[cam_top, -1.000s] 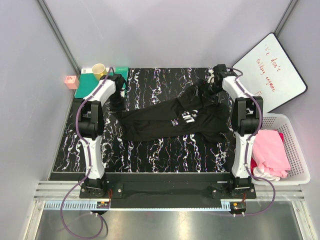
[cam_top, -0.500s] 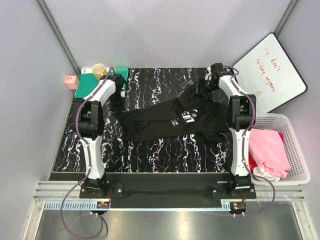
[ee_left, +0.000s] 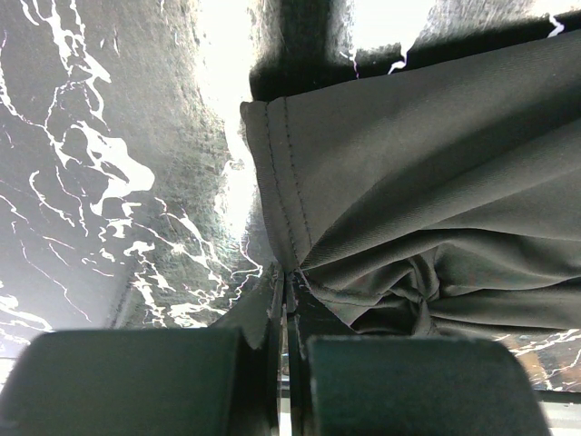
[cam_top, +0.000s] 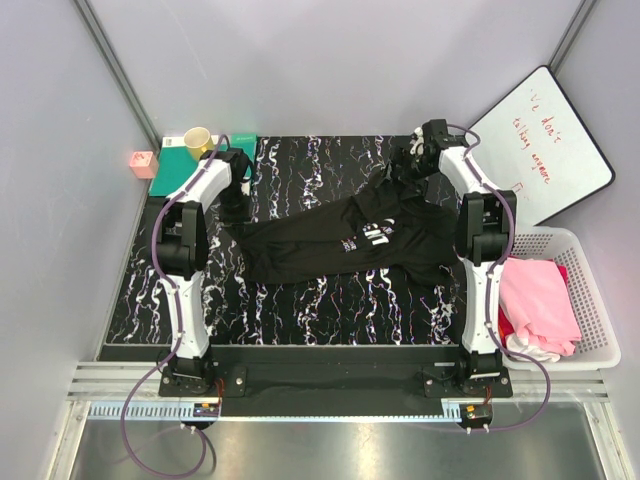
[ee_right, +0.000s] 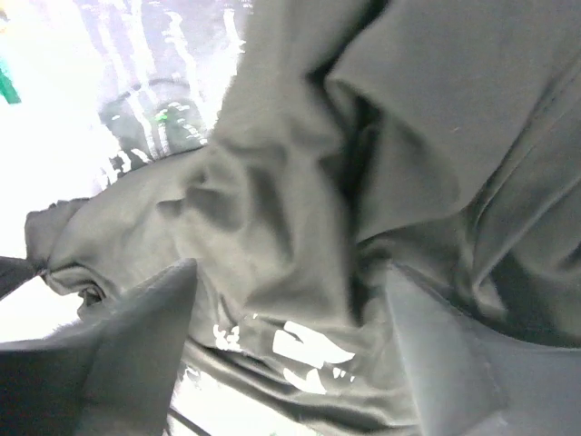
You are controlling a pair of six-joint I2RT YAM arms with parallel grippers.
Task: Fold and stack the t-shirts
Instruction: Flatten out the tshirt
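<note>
- The black t-shirt lies across the middle of the marbled tabletop from arm to arm, so any low pass through the centre meets cloth.
- The front strip of tabletop, between the shirt and the arm bases, is bare.
- The far middle of the tabletop, behind the shirt, is also bare.
- A yellow cup, a teal mat and a pink box crowd the far left corner.
- A whiteboard leans just beside the right arm's wrist.
- A white basket holding a pink t-shirt borders the right side.
- Bunched cloth lies under the spread fingers of the right gripper.
</note>
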